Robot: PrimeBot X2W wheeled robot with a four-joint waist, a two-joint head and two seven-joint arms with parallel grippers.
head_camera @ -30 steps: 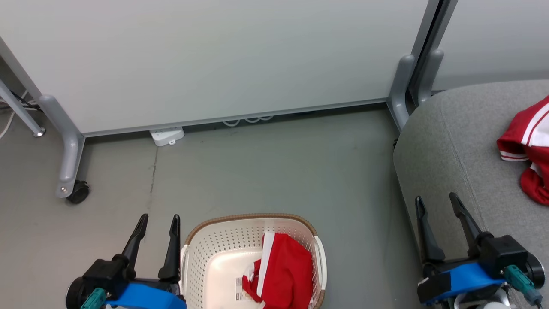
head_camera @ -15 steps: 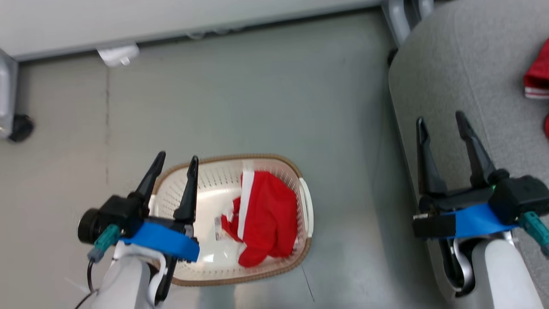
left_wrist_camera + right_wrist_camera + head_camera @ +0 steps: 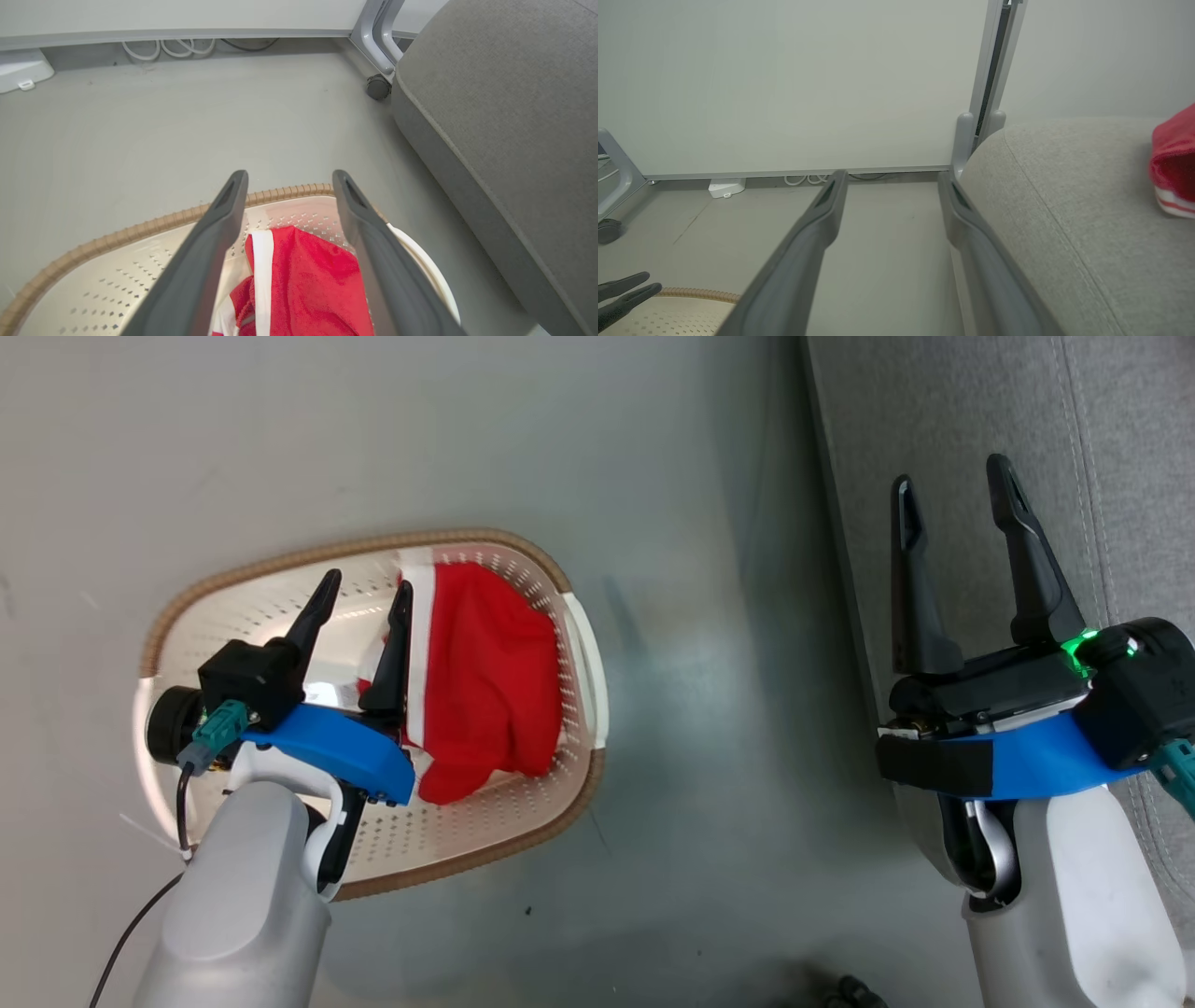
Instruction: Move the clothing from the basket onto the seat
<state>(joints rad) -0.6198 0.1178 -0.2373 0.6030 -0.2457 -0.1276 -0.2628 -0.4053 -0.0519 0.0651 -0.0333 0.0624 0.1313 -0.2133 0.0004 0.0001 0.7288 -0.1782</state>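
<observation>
Hovering our spread left claw [image 3: 368, 581] over the basket [image 3: 439, 538], we see the clothing [image 3: 485, 672] beneath and just right of its tips: crumpled red with a white stripe.

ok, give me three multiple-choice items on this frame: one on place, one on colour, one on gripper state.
1. Where is the left gripper?
A) over the seat
B) over the open basket
C) against the wall panel

2. What colour is the stripe on the red garment in the basket?
A) white
B) yellow
C) black

3. How is the right gripper?
A) shut on a garment
B) shut, empty
C) open, empty

Answers:
1 B: in the head view its fingers lie across the basket's inside.
2 A: a white band runs along the garment's edge.
3 C: its two fingers stand apart with nothing between them.
</observation>
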